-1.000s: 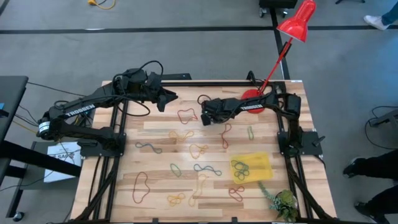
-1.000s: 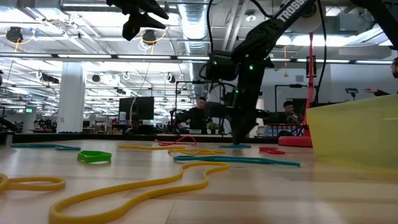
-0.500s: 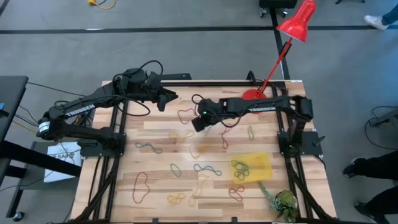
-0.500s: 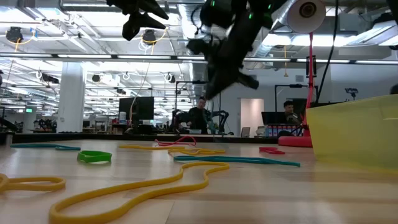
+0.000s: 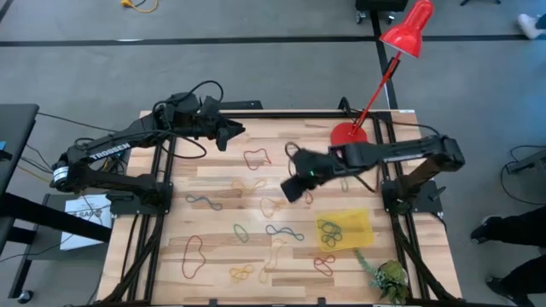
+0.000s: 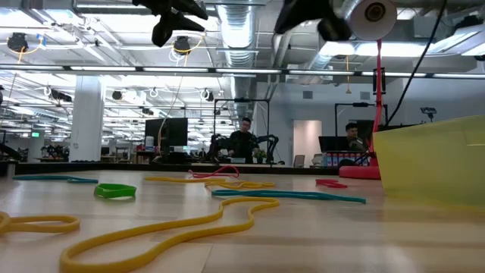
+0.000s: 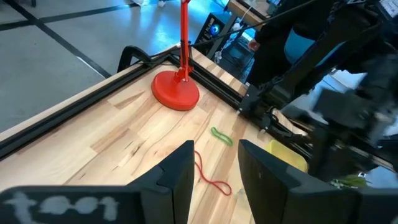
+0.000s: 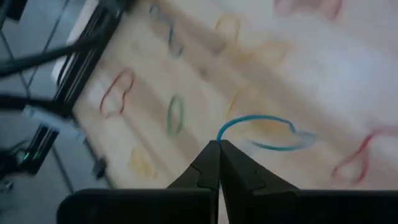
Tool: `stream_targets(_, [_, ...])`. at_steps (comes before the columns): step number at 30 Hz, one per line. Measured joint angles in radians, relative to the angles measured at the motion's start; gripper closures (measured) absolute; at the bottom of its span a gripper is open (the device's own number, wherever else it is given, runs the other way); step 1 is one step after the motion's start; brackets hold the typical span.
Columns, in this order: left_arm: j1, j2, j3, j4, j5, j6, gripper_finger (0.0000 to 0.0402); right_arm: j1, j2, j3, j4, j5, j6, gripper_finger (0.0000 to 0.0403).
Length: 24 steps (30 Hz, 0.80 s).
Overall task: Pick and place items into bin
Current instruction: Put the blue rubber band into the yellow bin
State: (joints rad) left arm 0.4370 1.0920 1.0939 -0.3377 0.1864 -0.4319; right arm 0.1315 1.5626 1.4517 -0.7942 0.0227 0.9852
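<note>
The right tool (image 5: 293,189), pressed together on a blue band (image 8: 264,132), has been swung from the far worktop toward the yellow bin (image 5: 345,228); delivery appears imminent. The left tool (image 5: 232,133) is held spread, idle, at the far edge.

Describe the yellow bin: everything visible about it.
The bin is a small, shallow rectangular tray of see-through yellow plastic, lying flat and slightly askew on the wooden table, on the right arm's side near the front edge. Several rubber bands, green and blue among them, lie piled in its left part. A green plant sprig lies just in front of it. Neither gripper touches it.
</note>
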Motion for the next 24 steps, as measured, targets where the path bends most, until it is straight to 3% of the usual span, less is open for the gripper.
stream_targets(7, [0.0,0.0,0.0,0.0,0.0,0.0,0.0287,0.158,-0.007,-0.001,-0.045,-0.002,0.217,0.0403])
stream_targets(17, [0.0,0.0,0.0,0.0,0.0,0.0,0.0287,0.351,0.0,-0.001,-0.394,-0.025,0.618,0.0403])
stream_targets(24, [0.0,0.0,0.0,0.0,0.0,0.001,0.0287,0.425,0.014,-0.001,-0.48,-0.032,0.72,0.0403])
